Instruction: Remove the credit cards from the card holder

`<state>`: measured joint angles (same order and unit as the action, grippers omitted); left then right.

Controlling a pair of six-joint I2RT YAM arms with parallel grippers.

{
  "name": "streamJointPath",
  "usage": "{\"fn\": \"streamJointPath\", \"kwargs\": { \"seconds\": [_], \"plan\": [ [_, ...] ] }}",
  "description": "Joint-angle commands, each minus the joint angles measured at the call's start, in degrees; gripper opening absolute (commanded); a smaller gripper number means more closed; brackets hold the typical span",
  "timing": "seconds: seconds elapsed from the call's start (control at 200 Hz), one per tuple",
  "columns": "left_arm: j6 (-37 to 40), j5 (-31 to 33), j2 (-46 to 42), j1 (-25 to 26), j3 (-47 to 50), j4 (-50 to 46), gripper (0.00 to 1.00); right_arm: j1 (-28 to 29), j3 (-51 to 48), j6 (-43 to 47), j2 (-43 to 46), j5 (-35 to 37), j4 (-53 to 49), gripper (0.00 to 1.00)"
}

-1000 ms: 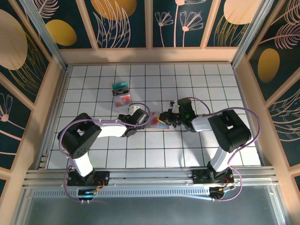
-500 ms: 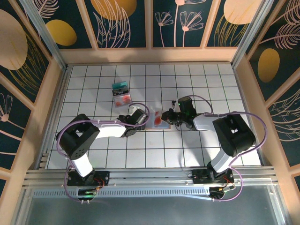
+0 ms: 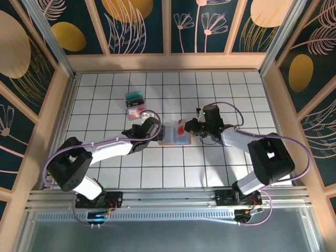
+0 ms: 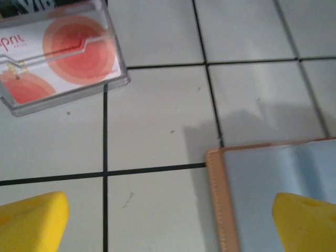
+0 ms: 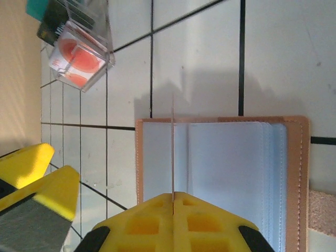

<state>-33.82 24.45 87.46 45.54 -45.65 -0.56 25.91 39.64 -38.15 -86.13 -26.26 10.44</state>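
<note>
The card holder [image 3: 172, 138] lies open on the tiles, pinkish-brown rim, grey-blue sleeves [image 5: 226, 168] facing up. My right gripper [image 3: 190, 127] is shut on a red-and-white credit card [image 3: 181, 126], held over the holder. In the right wrist view that card [image 5: 172, 152] shows edge-on as a thin line rising from the shut gripper [image 5: 173, 195]. My left gripper [image 3: 156, 129] is open at the holder's left edge [image 4: 218, 199], its yellow fingertips [image 4: 31, 223] on either side with nothing between them.
A red-and-white card in a clear case [image 3: 137, 111] lies on the tiles to the back left, with a teal card [image 3: 135, 96] just behind it. The clear case [image 4: 63, 58] sits close ahead of the left gripper. Wooden walls ring the tiled floor.
The right gripper has moved back and right with the red-and-white card, now above the holder. The left arm has stretched out, its gripper staying by the holder's left edge.
</note>
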Motion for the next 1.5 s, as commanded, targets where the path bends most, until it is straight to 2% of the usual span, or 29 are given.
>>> {"fn": "streamJointPath", "kwargs": {
  "seconds": [0.0, 0.165, 0.415, 0.631, 0.801, 0.981, 1.086, 1.286, 1.361, 1.491],
  "plan": [
    [-2.73, -4.90, -4.05, -2.25, 1.78, 4.06, 0.99, -0.42, -0.27, 1.12, 3.57, 2.39, 0.91, 0.00],
    [-4.63, -11.69, -8.67, -6.06, 4.67, 9.58, 0.99, -0.40, -2.75, -0.12, 6.83, 2.62, 6.15, 0.00],
    [-3.08, -17.85, -15.39, -8.02, 8.35, 19.49, 0.99, -0.33, -7.03, -1.51, 11.55, 2.05, 17.54, 0.00],
    [-4.18, -29.21, -17.50, -9.68, 11.27, 32.77, 0.99, -0.29, -9.55, -2.71, 15.01, -0.76, 27.90, 0.00],
    [-3.36, -38.11, -15.15, -10.02, 9.10, 35.96, 0.97, -0.23, -11.03, -4.99, 15.31, -5.00, 35.71, 0.00],
    [-4.29, -47.67, -12.84, -10.03, 8.39, 43.33, 0.90, 0.06, -11.78, -8.79, 12.88, -11.72, 45.84, 0.00],
    [-5.11, -51.04, -11.10, -10.03, 7.14, 44.47, 0.86, 0.56, -11.54, -10.72, 10.85, -14.34, 50.69, 0.00],
    [-7.10, -54.91, -8.81, -10.02, 6.57, 48.31, 0.78, 1.92, -10.16, -11.93, 8.05, -16.34, 54.51, 0.00],
    [-7.71, -55.20, -8.53, -10.03, 6.70, 49.45, 0.68, 2.41, -9.65, -11.88, 7.66, -16.67, 54.64, 0.00],
    [-8.17, -54.94, -8.49, -10.06, 6.89, 49.86, 0.59, 2.83, -9.23, -11.86, 7.69, -17.00, 54.85, 0.00]
  ]
}}
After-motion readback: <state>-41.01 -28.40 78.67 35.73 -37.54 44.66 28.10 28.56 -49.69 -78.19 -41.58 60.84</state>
